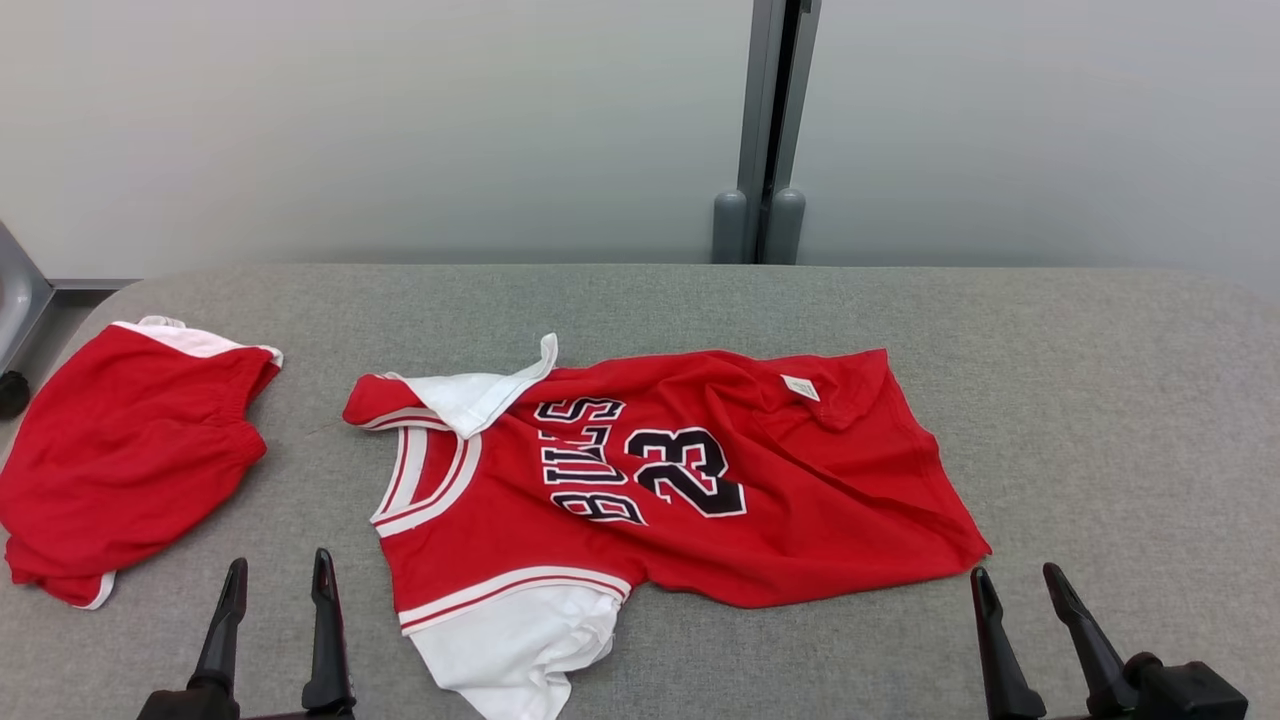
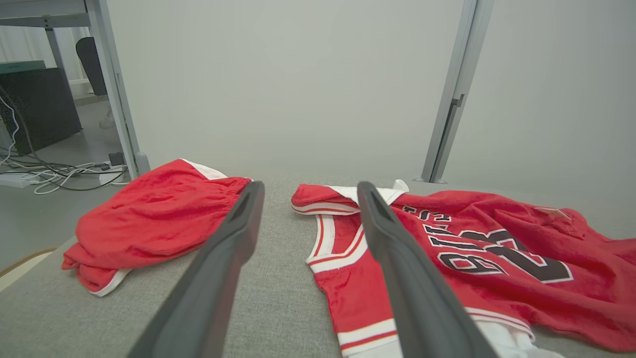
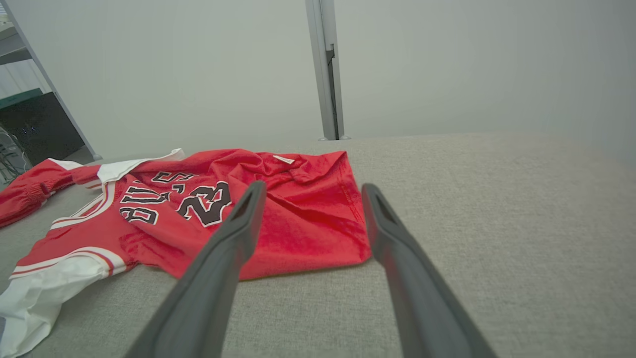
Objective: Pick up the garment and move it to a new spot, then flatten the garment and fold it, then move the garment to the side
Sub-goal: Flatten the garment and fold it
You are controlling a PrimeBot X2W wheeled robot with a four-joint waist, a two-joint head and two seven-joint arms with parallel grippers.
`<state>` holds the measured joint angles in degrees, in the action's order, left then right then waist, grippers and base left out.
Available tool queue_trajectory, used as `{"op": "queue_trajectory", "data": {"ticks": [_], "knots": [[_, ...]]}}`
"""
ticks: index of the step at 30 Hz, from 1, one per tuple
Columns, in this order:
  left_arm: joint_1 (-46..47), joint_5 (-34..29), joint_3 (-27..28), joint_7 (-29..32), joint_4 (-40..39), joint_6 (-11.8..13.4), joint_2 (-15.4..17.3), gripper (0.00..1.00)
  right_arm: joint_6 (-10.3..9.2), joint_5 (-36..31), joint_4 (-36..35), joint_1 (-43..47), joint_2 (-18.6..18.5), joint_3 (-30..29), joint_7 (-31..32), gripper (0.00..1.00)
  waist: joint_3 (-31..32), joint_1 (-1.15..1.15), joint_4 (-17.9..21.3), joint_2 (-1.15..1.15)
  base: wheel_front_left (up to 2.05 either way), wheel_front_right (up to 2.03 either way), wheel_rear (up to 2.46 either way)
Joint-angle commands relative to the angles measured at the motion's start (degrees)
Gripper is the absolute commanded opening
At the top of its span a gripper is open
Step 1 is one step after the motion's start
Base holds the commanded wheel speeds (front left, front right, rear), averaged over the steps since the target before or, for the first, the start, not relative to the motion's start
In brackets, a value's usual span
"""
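While both arms sit at the near edge, the red basketball jersey with white sleeves and black "BULLS 23" lettering [image 1: 700,480] lies rumpled mid-way across the grey fabric-covered table [image 1: 1100,400]. Its collar points to the robot's left and its hem to the right. One white sleeve trails toward the robot; the other is flipped over the far shoulder.

A small white label [image 1: 800,387] shows near the far hem. Crumpled red shorts with white trim [image 1: 130,450] lie apart at the table's left end.

Left gripper [image 1: 280,562]: fingers spread, holding nothing, between shorts and jersey. Right gripper [image 1: 1015,572]: fingers spread, holding nothing, just beside the near hem corner.
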<state>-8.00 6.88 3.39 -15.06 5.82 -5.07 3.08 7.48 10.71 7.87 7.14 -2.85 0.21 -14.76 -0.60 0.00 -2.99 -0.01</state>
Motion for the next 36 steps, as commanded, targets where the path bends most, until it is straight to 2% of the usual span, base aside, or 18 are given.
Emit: {"op": "queue_trajectory", "data": {"ticks": [1,16,26,36], "knots": [[-0.3,-0.4,0.1,-0.2,0.3,0.0,-0.1,1.0,0.03,0.1,-0.1,0.8,-0.1,-0.1,0.0,1.0,0.1,0.0,0.1,0.01,0.0,0.0,0.0],[0.2,-0.5,-0.3,-0.2,2.1,-0.1,-0.2,1.0,0.02,-0.3,0.2,0.6,-0.1,-0.4,0.5,1.0,-0.8,0.0,0.4,0.01,0.0,0.0,0.0],[-1.1,0.2,-5.9,-0.2,9.2,-1.1,-0.2,1.0,0.02,-0.4,4.0,-0.5,-0.1,-1.5,0.2,1.0,-1.6,0.0,0.4,0.01,0.0,0.0,0.0],[-1.4,3.1,-11.5,-0.2,19.6,-1.9,-0.2,1.0,0.02,-0.5,8.4,-1.4,-0.1,-1.9,-0.3,1.0,-2.7,0.0,0.6,0.01,0.0,0.0,0.0]]}}
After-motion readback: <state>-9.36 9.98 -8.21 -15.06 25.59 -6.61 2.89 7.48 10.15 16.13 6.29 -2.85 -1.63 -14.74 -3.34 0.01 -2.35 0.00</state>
